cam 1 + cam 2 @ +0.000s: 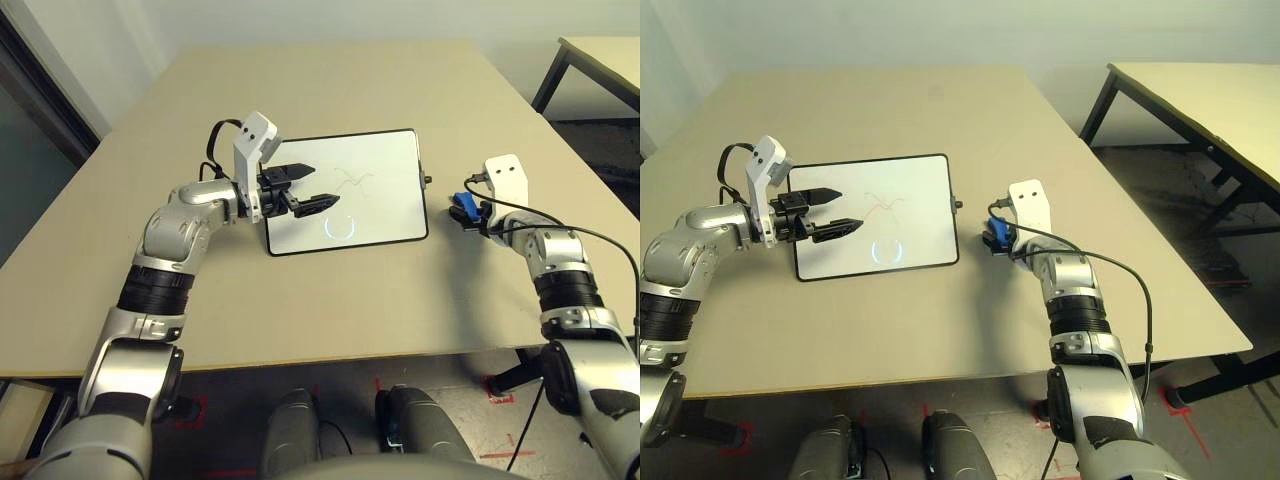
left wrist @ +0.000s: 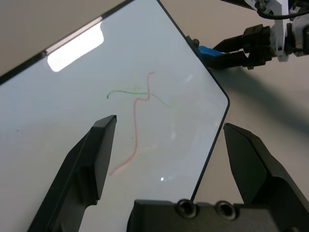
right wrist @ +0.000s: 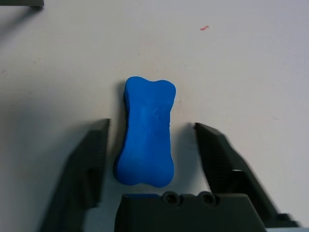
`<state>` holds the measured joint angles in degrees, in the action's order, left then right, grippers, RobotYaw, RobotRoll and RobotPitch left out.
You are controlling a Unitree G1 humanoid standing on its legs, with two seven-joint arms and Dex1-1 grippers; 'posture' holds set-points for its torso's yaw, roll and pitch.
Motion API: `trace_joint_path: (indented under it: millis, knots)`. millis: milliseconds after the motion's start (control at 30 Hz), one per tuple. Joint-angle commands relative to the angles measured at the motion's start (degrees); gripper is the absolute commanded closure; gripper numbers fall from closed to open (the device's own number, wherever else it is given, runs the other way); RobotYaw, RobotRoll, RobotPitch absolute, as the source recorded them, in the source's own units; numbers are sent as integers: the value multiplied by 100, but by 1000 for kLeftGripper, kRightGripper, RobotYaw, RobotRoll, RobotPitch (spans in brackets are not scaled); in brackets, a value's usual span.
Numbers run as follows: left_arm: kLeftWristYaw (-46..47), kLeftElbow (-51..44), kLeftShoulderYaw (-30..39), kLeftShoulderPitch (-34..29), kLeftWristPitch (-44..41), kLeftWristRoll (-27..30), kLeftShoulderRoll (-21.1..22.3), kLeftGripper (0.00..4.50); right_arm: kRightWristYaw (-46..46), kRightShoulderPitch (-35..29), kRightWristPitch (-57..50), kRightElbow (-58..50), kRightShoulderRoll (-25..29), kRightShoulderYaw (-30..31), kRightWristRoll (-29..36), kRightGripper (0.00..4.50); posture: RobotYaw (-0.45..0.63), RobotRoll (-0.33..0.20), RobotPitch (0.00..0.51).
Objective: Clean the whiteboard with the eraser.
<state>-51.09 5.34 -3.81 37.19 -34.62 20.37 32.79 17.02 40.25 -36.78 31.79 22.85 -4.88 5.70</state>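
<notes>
The whiteboard point(image 1: 385, 190) lies flat in the middle of the table, with a red and a green scribble point(image 2: 140, 104) on it. Above its left part hovers my left gripper point(image 1: 322, 184), open, with nothing between its fingers. The eraser point(image 3: 147, 133), a small blue bone-shaped block, rests on the table just right of the board. My right gripper point(image 3: 152, 124) is down around it, one finger on each side. A gap shows between the eraser and each finger point(image 3: 91, 164), so the gripper is open.
The tan table point(image 1: 330, 300) has bare room in front of and behind the board. Its front edge runs close to my body. A second table point(image 1: 1200, 100) stands apart at the far right, with floor between.
</notes>
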Motion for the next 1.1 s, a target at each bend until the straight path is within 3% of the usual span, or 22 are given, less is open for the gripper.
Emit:
trace_joint_path:
  millis: [33, 167, 267, 567, 733, 933, 1100]
  knots:
    - [45, -136, 59, -104, -122, -12, 72, 0, 0, 18, -56, -141, -17, 36, -32, 2258, -30, 0, 93]
    - [62, -192, 78, -152, -165, -2, 87, 0, -18, -31, -116, -249, -10, 22, -30, 3454, -32, 0, 95]
    - [80, -208, 75, -140, -198, 4, 65, 0, -37, -49, -106, -234, 7, 8, -43, 3898, -33, 0, 95]
    - [88, -184, 65, -102, -209, 2, 57, 0, -220, 200, 117, -193, 107, -208, 3, 3935, -35, 0, 94]
    - [93, -182, 85, -96, -213, 8, 65, 0, -43, 566, -81, -884, 102, -206, 180, 3936, -36, 0, 95]
    - [29, -164, 90, -102, -248, 10, 150, 0, 738, 711, -1010, -2424, -105, 550, 532, 3936, -44, 0, 95]
    - [-72, -159, 50, -87, -284, -34, 327, 0, 1048, 587, -1260, -2852, -243, 1254, 416, 3936, -42, 0, 94]
